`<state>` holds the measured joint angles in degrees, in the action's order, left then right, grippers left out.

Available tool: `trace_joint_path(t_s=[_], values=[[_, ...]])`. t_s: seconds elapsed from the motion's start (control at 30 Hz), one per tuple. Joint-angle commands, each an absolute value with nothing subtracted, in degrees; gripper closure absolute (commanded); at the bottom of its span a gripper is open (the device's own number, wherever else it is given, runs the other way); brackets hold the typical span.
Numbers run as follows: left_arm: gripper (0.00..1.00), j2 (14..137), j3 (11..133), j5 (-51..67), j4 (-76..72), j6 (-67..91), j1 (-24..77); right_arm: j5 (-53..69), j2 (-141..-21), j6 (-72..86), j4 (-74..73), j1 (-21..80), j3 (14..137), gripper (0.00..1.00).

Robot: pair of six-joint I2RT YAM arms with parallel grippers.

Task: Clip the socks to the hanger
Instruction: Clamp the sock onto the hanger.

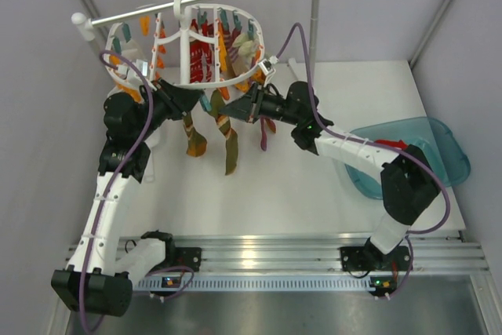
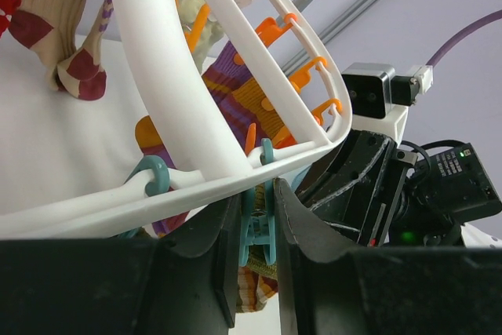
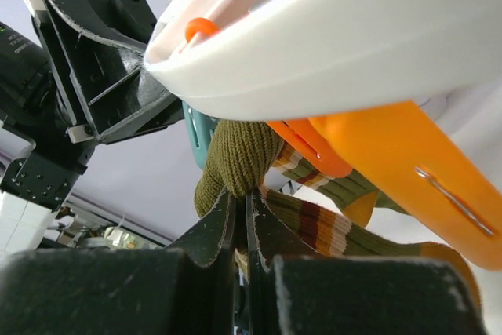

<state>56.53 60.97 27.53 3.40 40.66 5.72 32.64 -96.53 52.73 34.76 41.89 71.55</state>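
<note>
Left wrist camera: my left gripper (image 2: 257,208) is narrowed onto a teal clip (image 2: 259,241), one finger pressing each side of it, just under the white rim of the hanger (image 2: 169,76). Past the rim I see a purple-and-orange sock (image 2: 227,88) and, farther left, a tan sock with a maroon toe (image 2: 67,45).

On the right wrist camera my right gripper (image 3: 241,202) is pinched tight on the olive-green end of a striped sock (image 3: 235,151). Its brown, cream and orange bands trail off to the right beneath an orange clip (image 3: 392,162). That sock end sits right under the hanger rim, beside the teal clip.

From the top camera I have both grippers meeting nose to nose at the hanger's near edge, with olive-and-orange socks (image 1: 229,143) dangling below it. A teal bin (image 1: 447,154) sits well off to the right on the table (image 1: 274,194).
</note>
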Motion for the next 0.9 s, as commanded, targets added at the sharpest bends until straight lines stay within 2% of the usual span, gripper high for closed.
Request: trace_joint_path(t_s=[0.0,0.6,0.87], values=[[1.0,56.86,62.67,29.18,0.97,41.13,5.8,33.05,-96.94,52.03,38.67,43.94,75.23,1.0],[1.0,56.86,62.75,30.15,-1.58,43.42,5.62,36.74,-93.08,50.19,37.36,40.43,68.47,1.0],[1.0,57.48,63.11,30.94,-1.85,43.68,5.54,37.18,-94.48,49.75,38.14,41.22,70.57,1.0]])
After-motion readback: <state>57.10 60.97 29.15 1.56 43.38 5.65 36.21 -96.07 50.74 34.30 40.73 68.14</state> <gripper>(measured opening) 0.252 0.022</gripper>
